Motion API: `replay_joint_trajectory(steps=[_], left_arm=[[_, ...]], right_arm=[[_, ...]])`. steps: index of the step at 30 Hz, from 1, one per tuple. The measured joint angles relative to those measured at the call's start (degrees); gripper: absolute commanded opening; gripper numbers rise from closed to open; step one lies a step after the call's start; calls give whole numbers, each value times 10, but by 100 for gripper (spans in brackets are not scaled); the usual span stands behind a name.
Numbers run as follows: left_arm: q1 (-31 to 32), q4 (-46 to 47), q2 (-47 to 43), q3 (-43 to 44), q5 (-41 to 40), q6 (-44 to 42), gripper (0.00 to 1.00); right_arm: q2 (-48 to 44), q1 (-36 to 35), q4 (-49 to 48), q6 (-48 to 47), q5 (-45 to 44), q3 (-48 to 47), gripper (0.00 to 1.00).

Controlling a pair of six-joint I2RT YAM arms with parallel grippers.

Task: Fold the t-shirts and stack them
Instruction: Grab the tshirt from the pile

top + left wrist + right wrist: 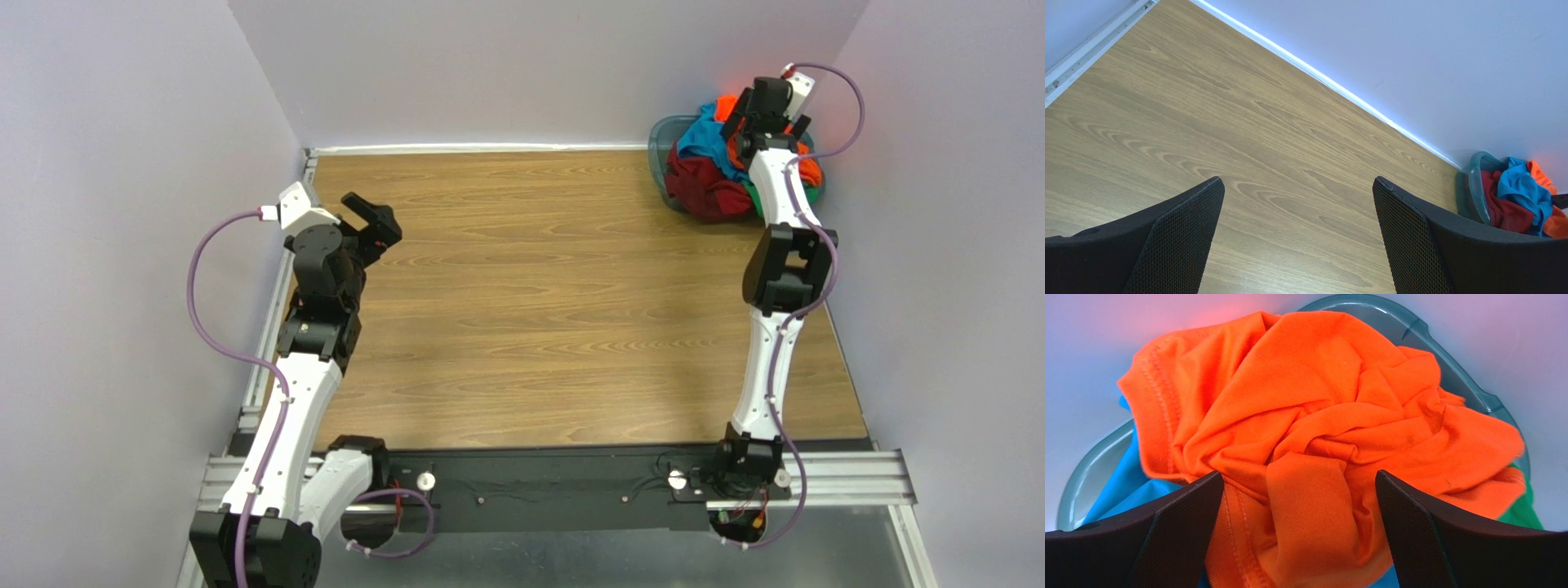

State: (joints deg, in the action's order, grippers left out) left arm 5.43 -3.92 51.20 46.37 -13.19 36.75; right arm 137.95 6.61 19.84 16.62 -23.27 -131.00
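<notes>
Pale lilac walls are boxing in a wood-grain counter (552, 306), and all the action is sitting in the far right corner, where the basket (664, 132) is holding the t-shirts in one crumpled heap. The right hand (1296, 478) is hovering close over the orange t-shirt (1321, 410), fingers spread wide and gripping nothing. The left hand (1296, 184) is hanging over bare wood on the left, equally wide open and empty.

I'm reading this as the opening step: getting the orange one out. Next it's needing to drop, pinch a fold and carry it to open counter.

The overhead view is showing the turquoise t-shirt (708, 128) and dark red t-shirt (709, 194) piled alongside. The right wrist view is catching a sliver of the green t-shirt (1527, 511) at the right, under the orange.
</notes>
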Motion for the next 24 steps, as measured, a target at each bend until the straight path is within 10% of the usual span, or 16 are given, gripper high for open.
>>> replay_joint_trajectory(steps=[4,8,15,24], left_arm=[[0,0,3,0,0,-3,98],[0,0,6,0,0,-4,99],[0,-1,10,0,0,-3,98],[0,-5,2,0,2,-3,98]], right_arm=[[24,3,0,0,0,-27,86],[26,9,-1,-3,5,-30,42],[24,11,0,-9,19,-30,1],[-38,11,5,-35,31,-30,1]])
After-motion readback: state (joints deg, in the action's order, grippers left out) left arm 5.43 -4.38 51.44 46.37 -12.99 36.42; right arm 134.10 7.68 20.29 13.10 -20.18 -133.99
